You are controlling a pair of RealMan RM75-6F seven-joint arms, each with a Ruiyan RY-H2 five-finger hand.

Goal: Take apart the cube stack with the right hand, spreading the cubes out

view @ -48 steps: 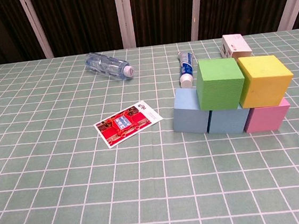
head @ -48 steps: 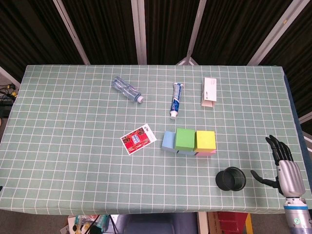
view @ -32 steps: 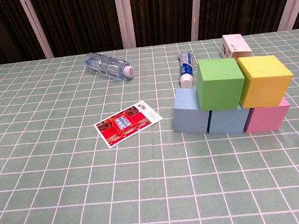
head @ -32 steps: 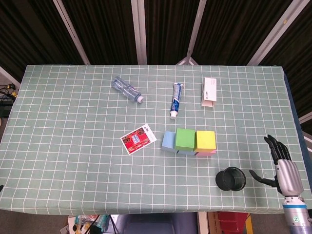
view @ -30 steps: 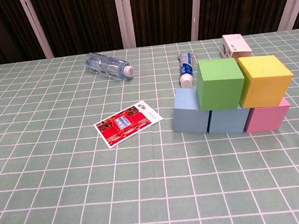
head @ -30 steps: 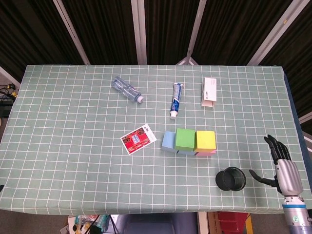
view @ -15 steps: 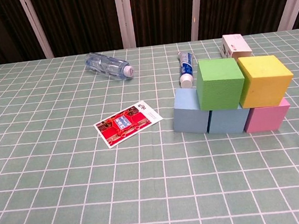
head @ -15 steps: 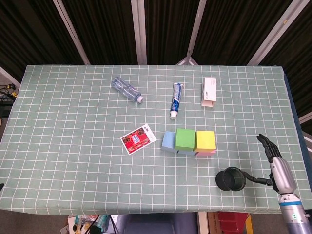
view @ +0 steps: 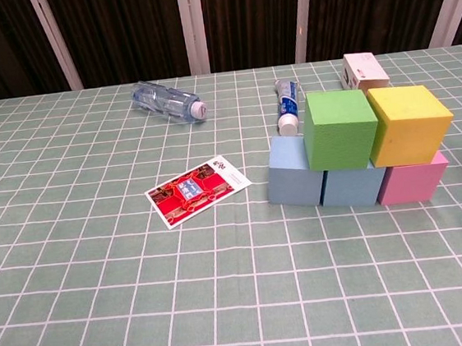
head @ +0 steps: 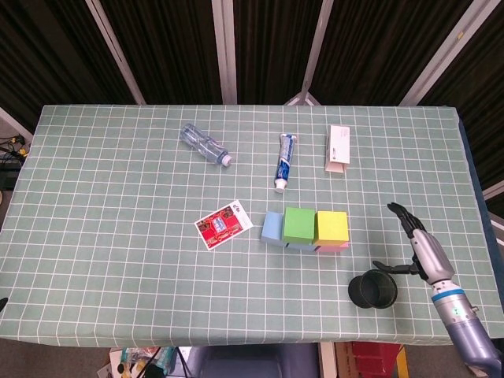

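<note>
The cube stack (view: 354, 150) sits mid-table, green cube (view: 340, 127) and yellow cube (view: 408, 124) resting on blue and pink ones. They look light and stiff, so I'd pinch the yellow one by opposite faces. Only the head view shows my right robot hand (head: 417, 248), fingers apart, empty, beside the black cup (head: 373, 289).

A staged robot test bench in a lab or studio: the surface (head: 118, 236) wears a green grid-checked cloth, dark curtains (head: 165, 47) with pale metal struts (head: 224, 47) hang behind, and cables (head: 9, 150) trail past its left edge.
</note>
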